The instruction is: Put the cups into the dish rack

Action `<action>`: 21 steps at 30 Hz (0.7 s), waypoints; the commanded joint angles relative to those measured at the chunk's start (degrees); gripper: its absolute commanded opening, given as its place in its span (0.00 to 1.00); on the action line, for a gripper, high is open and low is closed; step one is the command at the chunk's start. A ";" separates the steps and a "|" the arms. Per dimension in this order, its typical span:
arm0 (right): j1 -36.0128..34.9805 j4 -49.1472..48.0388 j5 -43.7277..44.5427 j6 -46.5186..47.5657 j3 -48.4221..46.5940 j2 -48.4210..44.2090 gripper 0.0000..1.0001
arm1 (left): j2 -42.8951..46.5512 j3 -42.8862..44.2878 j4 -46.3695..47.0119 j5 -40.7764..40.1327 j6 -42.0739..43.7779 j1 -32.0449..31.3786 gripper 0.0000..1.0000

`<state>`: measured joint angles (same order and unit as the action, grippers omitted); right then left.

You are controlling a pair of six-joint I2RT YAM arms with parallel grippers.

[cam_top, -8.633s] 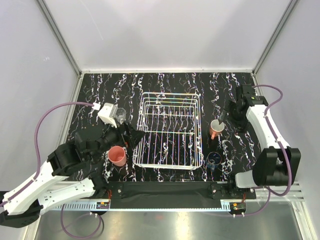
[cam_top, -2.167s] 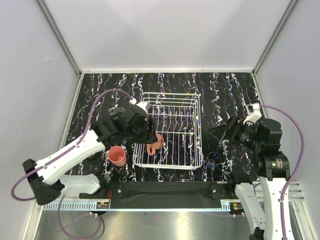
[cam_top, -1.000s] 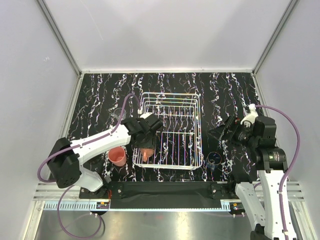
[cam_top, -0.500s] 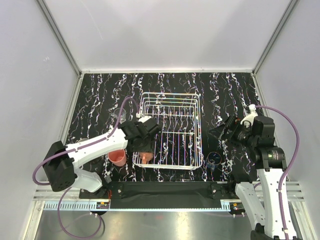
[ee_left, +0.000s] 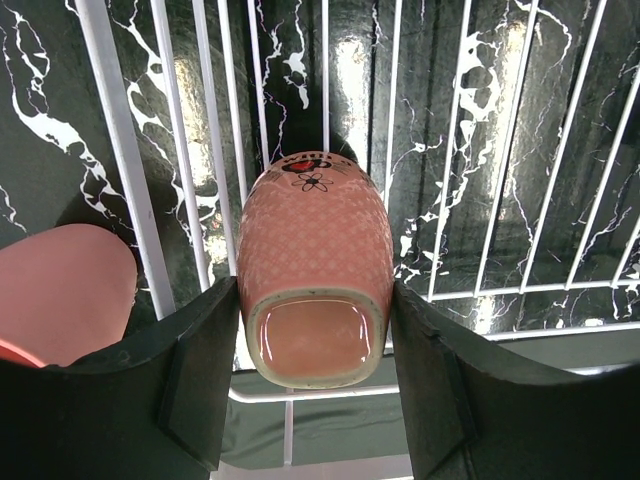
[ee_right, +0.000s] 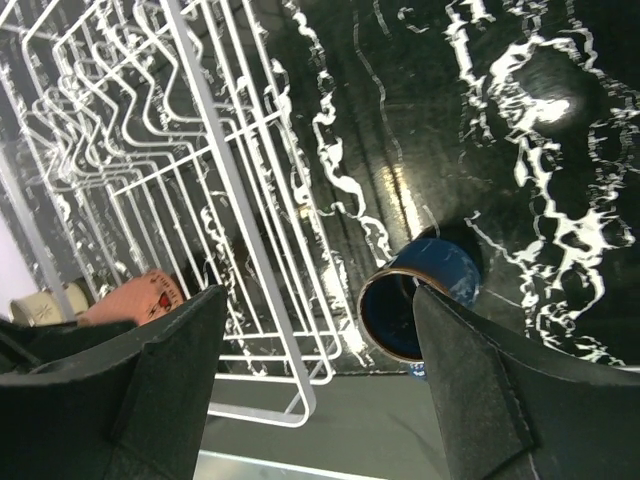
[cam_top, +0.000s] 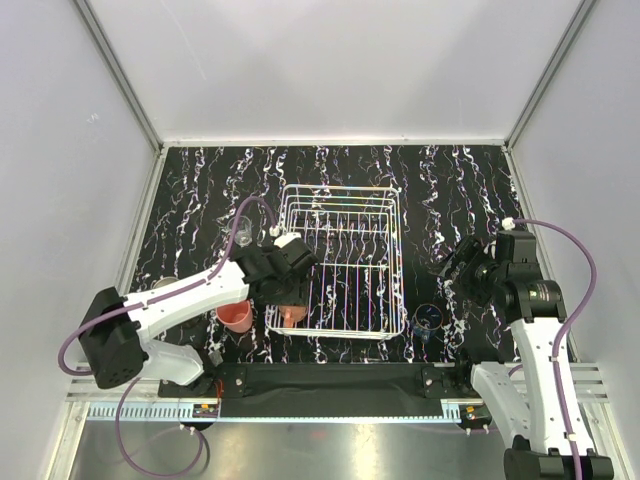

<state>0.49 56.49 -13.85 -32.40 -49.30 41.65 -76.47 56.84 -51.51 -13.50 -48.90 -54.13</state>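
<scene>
While the orange handled mug (ee_left: 315, 270) is clamped between the two dark fingers (ee_left: 200, 370) of the left gripper (ee_left: 315, 300), we see in the left wrist view that it hangs over the white bars of the dish rack (cam_top: 350, 250), with one round end turned to the camera and a small flower print on the far end; its handle we cannot see. From the top view this mug is at the lower left corner of the rack, inside the wires. Just outside that corner, to the left, the pink tumbler (cam_top: 237, 316) stands on the black marbled table (cam_top: 200, 190). A clear glass (cam_top: 243, 228) stands higher in the frame, near the upper left corner of the rack. At the right of the rack, near its lower right corner, the dark blue cup (cam_top: 430, 318) stands upright on the table. The right gripper (ee_right: 318, 300) hangs above it with its fingers wide apart and nothing between them.
</scene>
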 commanded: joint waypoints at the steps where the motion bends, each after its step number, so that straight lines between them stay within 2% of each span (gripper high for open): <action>1: -0.14 0.38 3.65 -0.12 -1.50 0.71 0.83 | 1.76 -1.03 1.14 2.33 0.65 -0.27 0.57; 2: -0.14 0.72 3.91 0.23 -1.59 1.06 0.83 | 2.11 -1.20 1.32 2.42 0.74 -0.19 0.60; 3: -0.14 1.08 4.35 0.32 -1.85 1.15 0.83 | 2.81 -1.38 1.32 2.51 0.65 -0.19 0.68; 12: -0.14 1.43 2.86 1.20 -2.03 3.26 0.84 | 4.13 -1.56 0.53 3.04 0.39 -0.19 0.87; 21: -0.14 1.61 2.34 1.46 -1.68 5.63 0.84 | 12.56 3.89 0.00 4.62 1.53 -0.19 0.88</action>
<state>0.49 58.35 -11.51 -31.99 -49.32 46.33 -68.34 56.25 -52.31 -10.07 -48.27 -54.33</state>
